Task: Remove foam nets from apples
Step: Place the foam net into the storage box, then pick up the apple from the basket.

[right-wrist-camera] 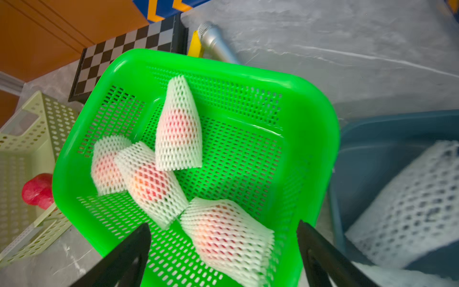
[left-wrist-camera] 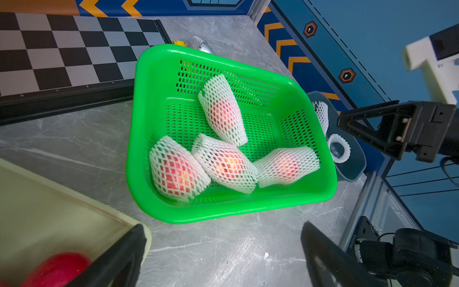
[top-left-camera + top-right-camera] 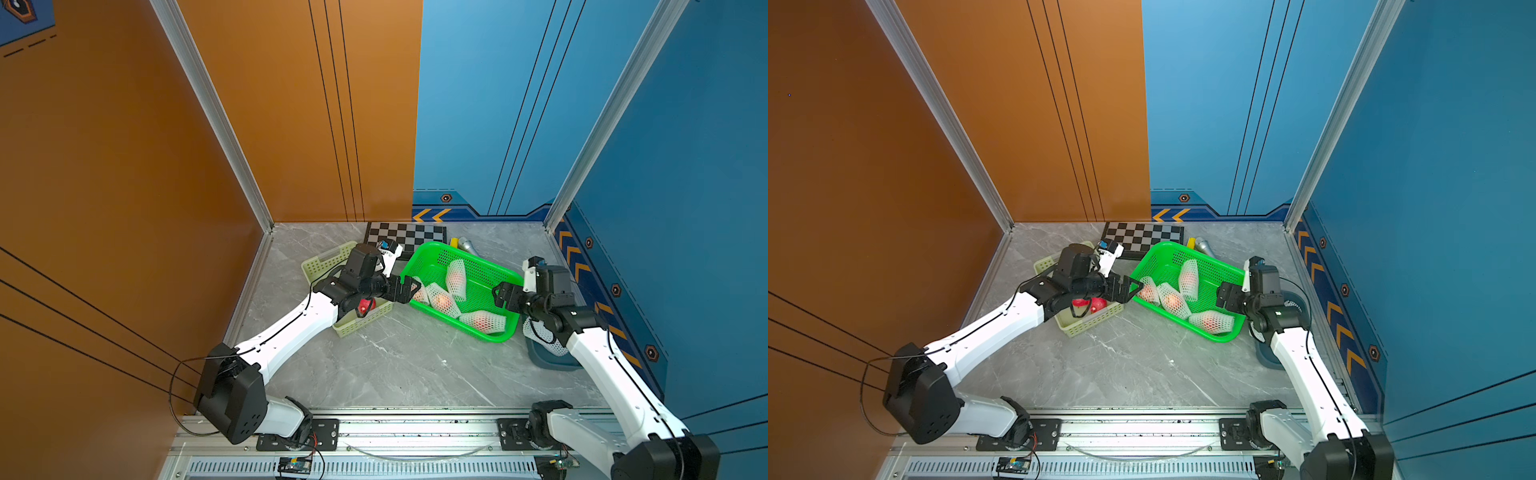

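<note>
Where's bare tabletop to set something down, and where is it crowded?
Free: the broad table patch between cream basket, green basket and the front rail; a smaller strip beyond the microphone toward the right wall. Crowded: the back, around checkerboard and baskets; blue bin fills the right edge.

Left pincer (image 3: pixel 409 292) and right pincer (image 3: pixel 498 299) gape wide.

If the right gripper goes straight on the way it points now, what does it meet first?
Most likely the netted apple nearest it in the green basket: in the right wrist view it lies just ahead of the open right gripper. Depth is unclear.
</note>
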Controlling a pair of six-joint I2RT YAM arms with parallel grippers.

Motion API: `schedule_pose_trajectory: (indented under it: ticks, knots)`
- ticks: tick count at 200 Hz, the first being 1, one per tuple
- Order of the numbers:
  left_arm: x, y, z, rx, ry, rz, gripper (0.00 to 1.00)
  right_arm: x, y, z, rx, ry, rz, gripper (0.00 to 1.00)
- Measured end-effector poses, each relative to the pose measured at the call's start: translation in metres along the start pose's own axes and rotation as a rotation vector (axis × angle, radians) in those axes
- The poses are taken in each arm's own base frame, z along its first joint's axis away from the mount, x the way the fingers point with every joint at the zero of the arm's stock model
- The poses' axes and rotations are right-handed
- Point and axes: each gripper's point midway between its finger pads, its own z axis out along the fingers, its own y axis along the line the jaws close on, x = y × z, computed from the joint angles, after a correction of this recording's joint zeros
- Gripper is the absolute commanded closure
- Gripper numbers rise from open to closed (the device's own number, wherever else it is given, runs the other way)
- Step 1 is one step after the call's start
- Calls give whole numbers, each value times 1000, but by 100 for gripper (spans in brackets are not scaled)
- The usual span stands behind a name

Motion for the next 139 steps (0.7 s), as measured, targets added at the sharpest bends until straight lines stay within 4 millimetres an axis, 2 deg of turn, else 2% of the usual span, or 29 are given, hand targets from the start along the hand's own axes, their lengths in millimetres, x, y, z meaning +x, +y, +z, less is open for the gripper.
schedule_pose_trajectory:
  ticks: [23,44,88,102,119,139]
  knots:
    - [0,0,-1,0,-2,-10,2,3,30,24,-39,71,-71,16]
    - [-3,-3,-5,4,-14,-17,2,4,45,48,-40,109,-97,22]
    - [-7,-10,-23,16,-52,-15,2,-8,52,109,45,144,-87,40]
    - [-7,-10,-24,17,-54,-14,2,-6,55,124,80,151,-96,42]
    - [-6,-9,-24,13,-50,-17,2,-2,64,138,110,153,-116,45]
    - [-4,-6,-24,6,-45,-23,2,2,74,147,140,145,-134,54]
